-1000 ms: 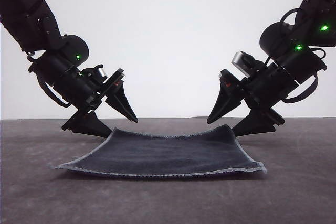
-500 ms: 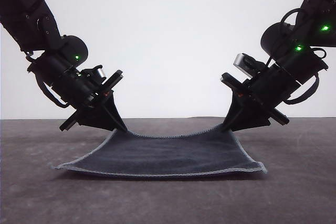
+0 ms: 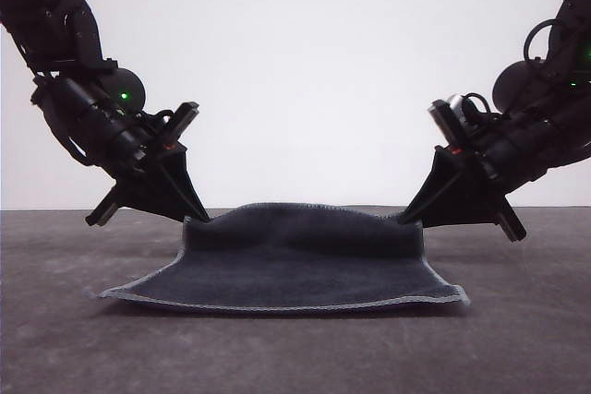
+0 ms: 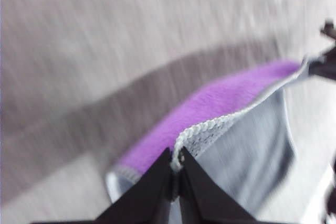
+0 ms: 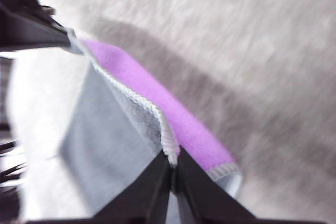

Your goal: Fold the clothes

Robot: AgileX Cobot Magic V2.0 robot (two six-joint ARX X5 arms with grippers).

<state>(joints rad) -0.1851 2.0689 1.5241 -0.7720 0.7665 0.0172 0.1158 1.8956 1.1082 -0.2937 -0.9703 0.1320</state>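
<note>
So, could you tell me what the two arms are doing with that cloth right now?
They are starting a fold. The left gripper and the right gripper are each shut on a far corner of the cloth, pinching its stitched edge. That far edge is raised off the table, showing the purple underside in the wrist views, while the near edge lies flat. The fold is not yet made.

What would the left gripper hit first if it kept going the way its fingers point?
The left gripper, shut on the cloth at a far corner, points down and inward. Straight on, it would likely press that cloth into the table; depth is unclear.
</note>
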